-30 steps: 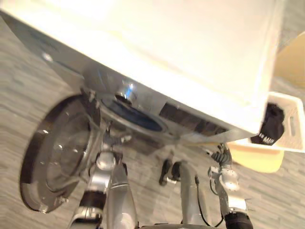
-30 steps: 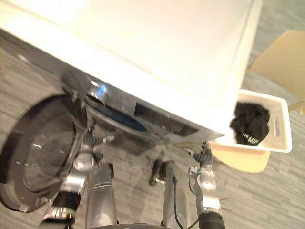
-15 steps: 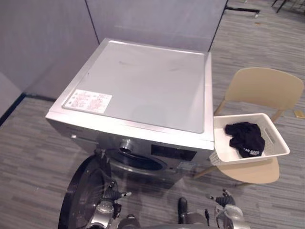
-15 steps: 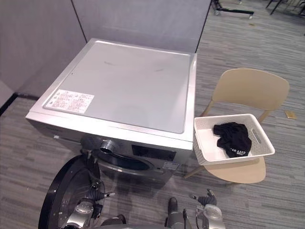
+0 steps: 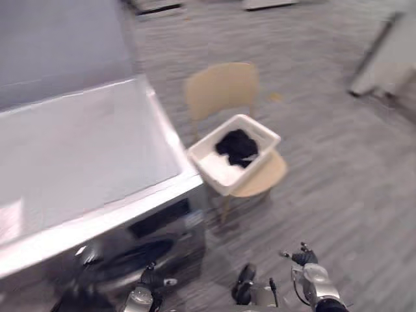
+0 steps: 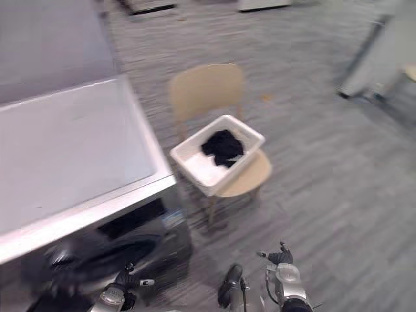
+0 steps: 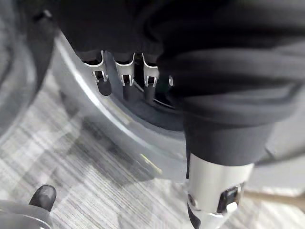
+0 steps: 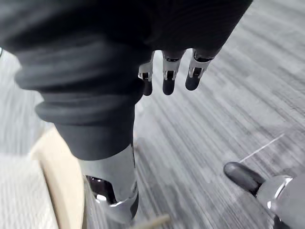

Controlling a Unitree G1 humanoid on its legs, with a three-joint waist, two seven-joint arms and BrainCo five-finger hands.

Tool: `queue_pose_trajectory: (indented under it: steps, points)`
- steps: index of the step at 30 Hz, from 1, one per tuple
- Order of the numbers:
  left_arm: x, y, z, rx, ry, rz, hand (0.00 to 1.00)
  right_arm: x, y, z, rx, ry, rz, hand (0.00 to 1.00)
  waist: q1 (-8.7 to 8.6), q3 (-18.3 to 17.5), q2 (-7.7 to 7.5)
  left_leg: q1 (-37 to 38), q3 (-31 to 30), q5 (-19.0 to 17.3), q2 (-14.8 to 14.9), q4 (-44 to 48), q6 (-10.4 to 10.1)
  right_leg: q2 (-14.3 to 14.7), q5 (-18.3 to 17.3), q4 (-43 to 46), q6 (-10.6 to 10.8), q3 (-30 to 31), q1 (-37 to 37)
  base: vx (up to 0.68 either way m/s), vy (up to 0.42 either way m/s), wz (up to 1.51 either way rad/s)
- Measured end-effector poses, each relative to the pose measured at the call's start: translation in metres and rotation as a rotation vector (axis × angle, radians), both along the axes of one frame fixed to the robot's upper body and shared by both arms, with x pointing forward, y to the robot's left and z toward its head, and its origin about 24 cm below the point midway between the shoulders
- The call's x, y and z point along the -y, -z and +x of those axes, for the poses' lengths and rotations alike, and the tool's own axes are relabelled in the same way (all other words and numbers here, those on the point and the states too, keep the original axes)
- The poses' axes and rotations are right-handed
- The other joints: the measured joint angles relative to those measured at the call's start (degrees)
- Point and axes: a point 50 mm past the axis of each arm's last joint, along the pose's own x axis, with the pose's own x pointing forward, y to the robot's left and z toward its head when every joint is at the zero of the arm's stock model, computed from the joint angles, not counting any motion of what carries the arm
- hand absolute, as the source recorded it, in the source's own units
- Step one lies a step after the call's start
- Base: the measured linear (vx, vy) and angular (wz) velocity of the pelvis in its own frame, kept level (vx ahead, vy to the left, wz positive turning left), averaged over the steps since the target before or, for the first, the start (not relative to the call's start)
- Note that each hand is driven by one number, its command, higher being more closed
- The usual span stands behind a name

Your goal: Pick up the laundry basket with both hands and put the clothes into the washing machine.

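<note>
Hanging low, fingers slack and empty: left hand (image 7: 126, 78) by the washing machine (image 5: 78, 162) front, right hand (image 8: 167, 81) over bare floor, both well apart from the laundry basket (image 5: 201, 160). Basket sits skewed on the chair (image 5: 221, 88) beside the machine — an uneven two-hand grab could tip it off. White, shallow, one black garment (image 5: 237, 146) heaped inside.

Grey floor (image 5: 338, 169) carries washing machine (image 5: 84, 162), tan chair (image 5: 221, 88); white laundry basket (image 5: 209, 174) sits on chair seat, beside machine.

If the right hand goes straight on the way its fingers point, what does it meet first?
Most likely the grey striped floor: the right hand points down at it, with nothing visible between.
</note>
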Motion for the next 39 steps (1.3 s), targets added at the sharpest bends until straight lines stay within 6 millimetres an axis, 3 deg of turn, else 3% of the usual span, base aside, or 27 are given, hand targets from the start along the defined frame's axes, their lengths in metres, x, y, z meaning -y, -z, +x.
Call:
queue_pose_trajectory:
  steps: [1,2,3,4,5,6,7,10,12,14,15,17,18,19,20,21,22,24,27,28,29,31,32,33,35,37,39]
  points:
    - [-0.001,0.000,0.001,-0.007,-0.006,0.000,0.00,0.002,0.004,-0.006,-0.031,0.010,-0.007,0.00,0.11,0.08,0.63,-0.26,-0.63,0.53,4.78,9.74,1.97,3.21,-0.41,-0.55,0.27,3.38,0.36,0.27,-0.141,-2.04]
    - [-0.001,0.001,0.000,-0.014,-0.008,-0.001,0.00,0.003,0.006,-0.009,-0.048,0.014,-0.013,0.00,0.24,0.18,1.53,-1.17,-1.88,1.76,7.73,15.88,6.38,5.34,-0.69,-1.74,0.40,5.17,1.02,0.26,-0.125,-2.03]
    - [0.003,0.005,-0.009,-0.045,-0.012,-0.012,0.00,0.003,0.008,-0.013,-0.073,0.005,-0.017,0.00,0.87,0.79,3.00,-4.82,-8.10,6.08,12.05,27.58,16.61,9.30,-0.62,-4.61,0.38,9.12,3.09,0.20,-0.081,-1.71]
    - [0.008,0.006,-0.011,-0.045,-0.014,-0.029,0.00,0.004,0.008,-0.013,-0.080,-0.001,-0.026,0.00,1.67,1.20,3.48,-7.83,-13.77,4.85,11.78,32.04,15.61,10.61,-0.51,-5.45,0.27,11.32,3.71,0.24,-0.067,-1.97]
    - [0.019,0.008,-0.010,-0.037,-0.013,-0.058,0.00,0.007,0.007,-0.011,-0.084,-0.017,-0.046,0.00,2.45,2.28,4.16,-15.34,-26.27,1.31,7.85,37.50,10.88,12.07,-0.15,-7.03,0.23,14.48,5.22,0.22,-0.003,-1.76]
    - [0.026,0.009,-0.012,-0.036,-0.017,-0.075,0.00,0.010,0.007,-0.013,-0.093,-0.025,-0.059,0.00,3.43,2.92,3.81,-20.86,-34.01,-0.95,3.37,38.36,8.27,12.85,0.47,-8.97,0.73,16.87,7.42,0.28,0.022,-1.57]
    - [0.026,0.008,-0.012,-0.021,-0.029,-0.080,0.00,0.008,0.007,-0.013,-0.095,-0.028,-0.055,0.00,3.86,3.29,3.52,-22.71,-36.60,-1.72,1.47,37.25,7.84,13.15,0.99,-10.15,1.50,17.91,8.95,0.27,0.045,-1.28]
    - [0.027,0.002,-0.003,0.036,-0.027,-0.082,0.00,0.004,0.007,-0.012,-0.082,-0.029,-0.048,0.00,4.88,3.93,3.00,-29.89,-42.48,-2.11,-5.54,21.23,8.14,13.74,1.38,-15.05,2.54,21.48,13.80,0.23,0.066,-0.59]
    - [0.028,0.001,0.001,0.055,-0.037,-0.084,0.00,0.004,0.005,-0.007,-0.068,-0.032,-0.049,0.00,5.30,4.63,3.23,-32.18,-43.86,2.02,-9.87,3.49,7.37,14.26,1.78,-19.09,3.36,22.11,16.83,0.32,0.111,-0.13]
    - [0.027,0.000,0.002,0.066,-0.047,-0.082,0.00,0.003,0.005,-0.007,-0.068,-0.034,-0.052,0.00,7.32,4.79,2.35,-31.29,-43.87,7.64,-11.80,-1.31,8.54,14.05,1.74,-20.90,4.49,23.54,17.98,0.35,0.101,-0.18]
    - [0.025,-0.001,0.004,0.071,-0.064,-0.081,0.00,0.003,0.002,0.001,-0.051,-0.041,-0.062,0.00,7.91,5.04,1.79,-31.29,-44.27,9.25,-12.87,-2.24,10.60,13.69,1.35,-21.29,5.16,23.78,18.53,0.43,0.110,0.00]
    - [0.025,-0.001,0.003,0.075,-0.096,-0.094,0.00,0.004,-0.001,0.006,-0.041,-0.049,-0.072,0.00,8.11,5.74,1.53,-31.60,-45.22,7.54,-13.48,-0.19,13.21,13.09,-0.76,-18.79,7.11,23.32,18.49,0.43,0.130,0.18]
    - [0.023,0.000,0.000,0.072,-0.125,-0.101,0.00,0.004,0.000,0.004,-0.051,-0.054,-0.074,0.00,8.85,5.79,1.39,-29.77,-44.70,6.36,-14.08,0.33,14.75,11.48,-4.48,-13.35,10.23,23.13,18.37,0.43,0.163,0.09]
    - [0.024,0.002,-0.004,0.058,-0.134,-0.103,0.00,0.005,0.001,0.002,-0.061,-0.065,-0.082,0.00,9.19,5.88,0.75,-26.65,-44.64,4.86,-14.43,-1.06,13.36,9.20,-7.92,-2.25,13.74,23.28,15.83,0.36,0.145,0.11]
    - [0.023,0.002,-0.006,0.053,-0.137,-0.102,0.00,0.004,0.001,0.002,-0.059,-0.075,-0.085,0.00,9.19,5.80,0.74,-25.35,-44.90,4.25,-14.60,-1.63,13.39,7.56,-9.09,5.02,15.42,23.68,13.60,0.48,0.114,0.42]
    - [0.016,0.002,-0.008,0.045,-0.130,-0.084,0.00,-0.001,0.001,0.005,-0.052,-0.089,-0.077,0.00,8.28,5.75,-0.47,-22.58,-47.30,2.98,-16.64,-2.27,14.41,2.91,-8.58,23.68,17.82,25.14,6.83,0.44,0.058,0.78]
    - [0.014,0.002,-0.008,0.042,-0.126,-0.077,0.00,-0.003,0.002,0.006,-0.053,-0.095,-0.074,0.00,7.42,6.21,-1.53,-20.93,-48.76,2.25,-17.96,-2.33,15.07,0.24,-8.41,32.23,18.14,26.10,3.67,0.45,0.024,0.92]
    - [0.012,0.002,-0.010,0.030,-0.114,-0.065,0.00,-0.001,0.002,0.003,-0.063,-0.097,-0.072,0.00,7.54,6.21,-1.41,-17.98,-52.32,1.43,-18.72,-2.62,15.35,-2.72,-10.65,36.57,14.73,26.40,1.31,0.40,-0.020,0.99]
    - [0.020,0.002,-0.003,0.045,-0.130,-0.092,0.00,0.001,-0.001,0.010,-0.037,-0.104,-0.077,0.00,7.13,6.72,0.23,-14.67,-60.88,1.45,-18.09,-4.77,15.28,-1.17,-12.82,22.30,12.74,31.26,-0.58,0.41,-0.090,1.10]
    - [0.021,0.001,0.000,0.052,-0.128,-0.093,0.00,0.001,-0.002,0.011,-0.032,-0.104,-0.078,0.00,6.97,6.72,0.28,-14.71,-62.88,1.45,-18.09,-4.75,15.28,0.13,-12.70,18.58,12.90,34.80,-1.23,0.42,-0.242,1.57]
    - [0.022,-0.002,0.010,0.075,-0.121,-0.097,0.00,0.002,-0.003,0.011,-0.025,-0.100,-0.079,0.00,6.34,6.72,0.31,-15.47,-67.07,1.25,-18.18,-4.13,14.93,2.69,-11.57,12.46,14.38,43.85,-2.72,0.26,-0.227,1.83]
    - [0.029,-0.005,0.022,0.104,-0.113,-0.113,0.00,0.005,-0.003,0.007,-0.018,-0.084,-0.080,0.00,4.85,6.86,0.33,-17.30,-73.73,-0.13,-18.42,-1.66,12.51,5.68,-8.23,4.19,17.22,57.18,-2.88,0.28,-0.311,2.13]
    - [0.029,-0.008,0.030,0.126,-0.107,-0.111,0.00,0.006,-0.001,-0.001,-0.028,-0.060,-0.076,0.00,4.49,6.95,-0.62,-18.32,-76.76,-2.01,-19.15,0.86,9.39,5.41,-4.98,-1.31,18.52,62.30,-1.21,0.38,-0.523,2.20]
    - [0.037,-0.009,0.034,0.141,-0.118,-0.129,0.00,0.009,0.001,-0.007,-0.044,-0.047,-0.076,0.00,4.63,7.89,0.47,-18.63,-79.37,-4.03,-17.97,3.20,7.20,5.50,-1.27,0.75,18.10,58.30,-0.11,0.36,-0.516,2.12]
    - [0.048,-0.008,0.032,0.148,-0.141,-0.165,0.00,0.013,0.000,-0.010,-0.037,-0.018,-0.073,0.00,4.65,7.88,0.77,-20.68,-78.10,-1.91,-15.40,3.86,5.11,5.13,-4.03,2.89,15.16,51.13,1.02,0.23,-0.445,1.94]
    - [0.053,-0.007,0.031,0.144,-0.159,-0.183,0.00,0.014,-0.008,-0.004,0.022,-0.004,-0.082,0.00,4.29,7.88,0.76,-22.20,-69.79,0.55,-11.58,2.85,3.85,4.13,-4.74,2.74,13.39,43.10,3.61,0.12,-0.385,2.03]
    - [0.054,-0.007,0.032,0.148,-0.157,-0.187,0.00,0.019,-0.015,0.004,0.074,0.020,-0.097,0.00,4.38,7.91,0.10,-23.07,-51.40,0.81,-6.82,0.75,4.33,2.52,-5.08,-1.10,12.23,34.19,8.23,0.06,-0.289,1.93]
